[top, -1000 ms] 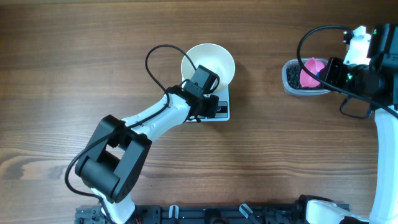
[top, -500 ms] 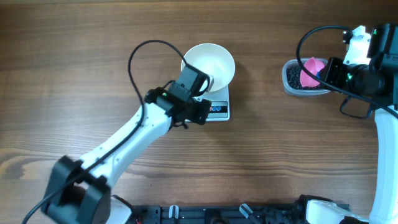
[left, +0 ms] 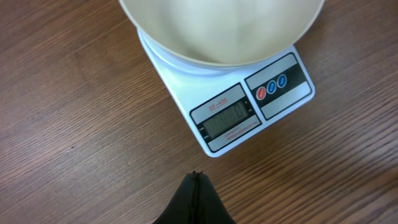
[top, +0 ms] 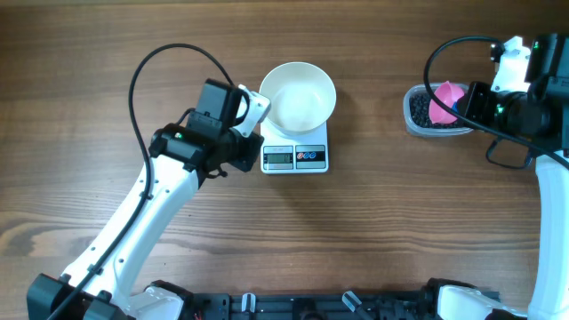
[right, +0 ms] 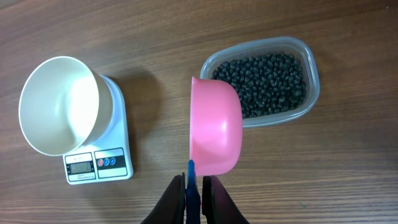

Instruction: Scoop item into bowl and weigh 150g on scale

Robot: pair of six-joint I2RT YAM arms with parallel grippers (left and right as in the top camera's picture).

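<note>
Spilling looks like the likeliest failure: the right gripper (right: 194, 180) pinches only the thin blue handle of the pink scoop (right: 214, 127), so a loaded scoop could twist in that narrow grip and shed beads (right: 267, 81) onto the table (top: 400, 222). The risk runs along the whole carry from the tub (right: 311, 68), at the upper right of the overhead frame, to the bowl (top: 302, 98) at upper centre. Overshooting the weight is a second risk, since such tiny beads would likely pour out all at once. The bowl overhangs the scale (top: 295, 158) beneath it, so a knock on its rim could tip or shift it. The left gripper (left: 196, 179), fingers pressed together on nothing, hangs near the scale's left side, where a nudge could upset the reading. The display digits are too blurred to read.

The beads are small, round and black, heaped in a clear plastic tub with rounded corners. The scoop is a smooth pink cup, seemingly plastic. The bowl is plain white, round, glossy and empty. The scale is a flat white rectangle with a grey display and red and blue buttons. The table is brown wood with a streaked grain
</note>
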